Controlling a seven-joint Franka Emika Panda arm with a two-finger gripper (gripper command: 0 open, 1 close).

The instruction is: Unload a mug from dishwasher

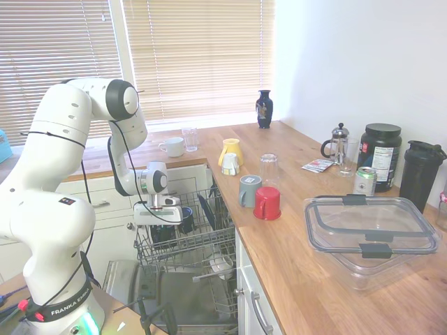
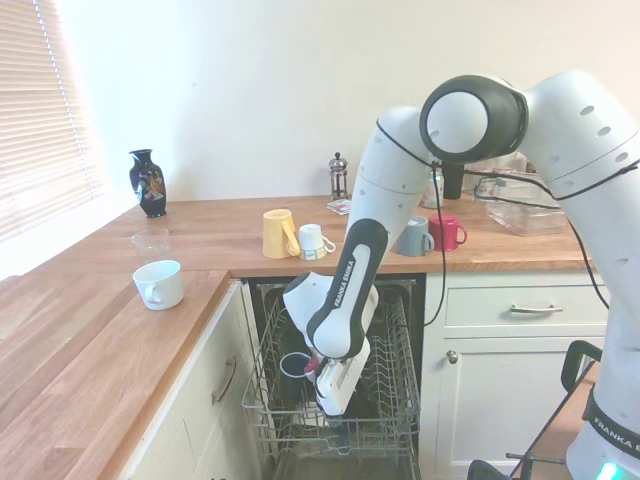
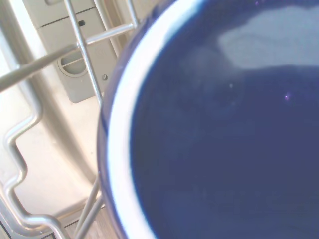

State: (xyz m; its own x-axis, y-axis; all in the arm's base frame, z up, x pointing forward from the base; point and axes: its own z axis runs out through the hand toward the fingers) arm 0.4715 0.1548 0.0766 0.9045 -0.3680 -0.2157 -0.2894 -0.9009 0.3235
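A glossy, very dark navy mug (image 3: 224,139) with a pale rim fills the wrist view from very close, with the grey wire rack behind it. The dishwasher stands open, its rack (image 1: 202,252) (image 2: 392,400) pulled out over the dropped door (image 1: 129,279). My gripper (image 1: 162,227) (image 2: 338,415) points down, low inside the rack. Right beside it in both exterior views stands a dark blue mug (image 1: 187,219) (image 2: 294,366) with a light rim. I cannot tell whether that is the mug in the wrist view, or whether the gripper touches it.
On the wooden counter stand a grey mug (image 1: 248,190), a red mug (image 1: 267,203), a yellow mug (image 1: 231,151), a white mug (image 1: 172,146), a clear lidded box (image 1: 370,230) and a dark vase (image 1: 264,108). White cabinet fronts (image 2: 520,310) flank the dishwasher.
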